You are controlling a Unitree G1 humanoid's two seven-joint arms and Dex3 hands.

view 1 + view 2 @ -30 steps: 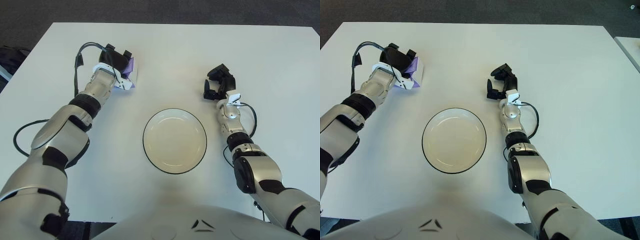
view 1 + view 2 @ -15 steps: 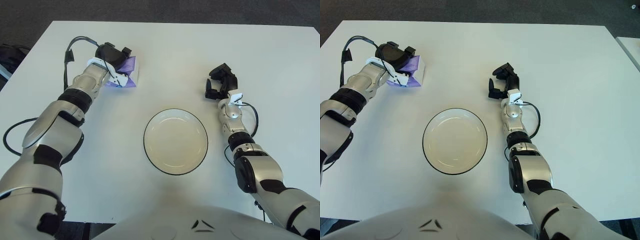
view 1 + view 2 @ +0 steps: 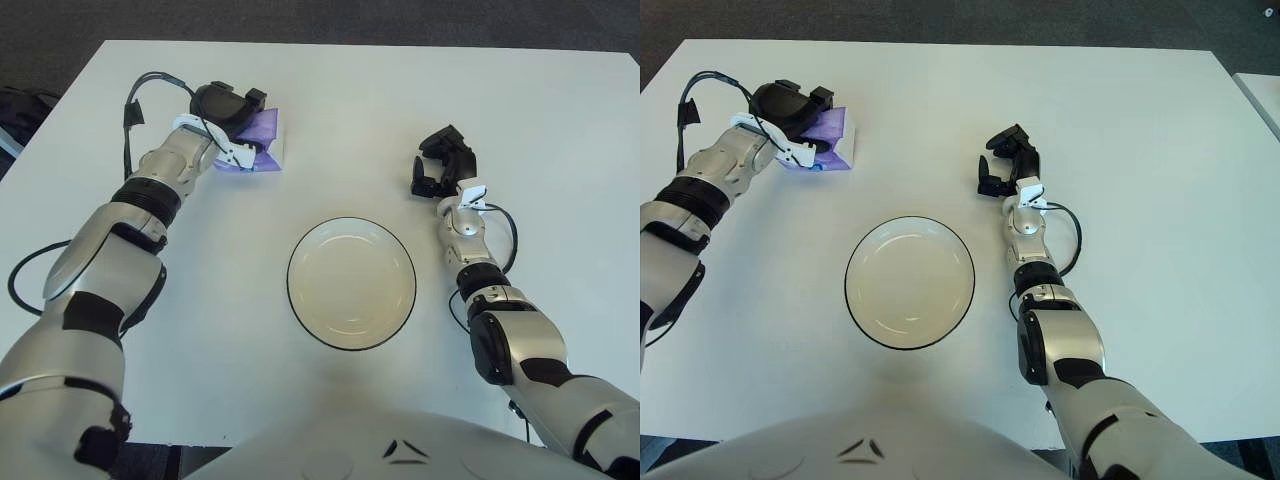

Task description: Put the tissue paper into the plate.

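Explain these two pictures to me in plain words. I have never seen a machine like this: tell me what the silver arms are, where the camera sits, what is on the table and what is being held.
The silver arms belong to a humanoid robot. Both pictures come from a stereo camera in its head, looking down at a white table; they show the same scene from spots slightly apart, like two eyes.

Each arm ends in a black three-finger hand. The left hand is at the far left of the table, closed over a purple tissue pack, which seems to still be on the table. The right hand shows beyond and to the right of the plate, fingers loosely curled, holding nothing.

A round white plate with a dark rim lies in the middle, nearer the robot, with nothing in it. The tissue pack is meant to go there.
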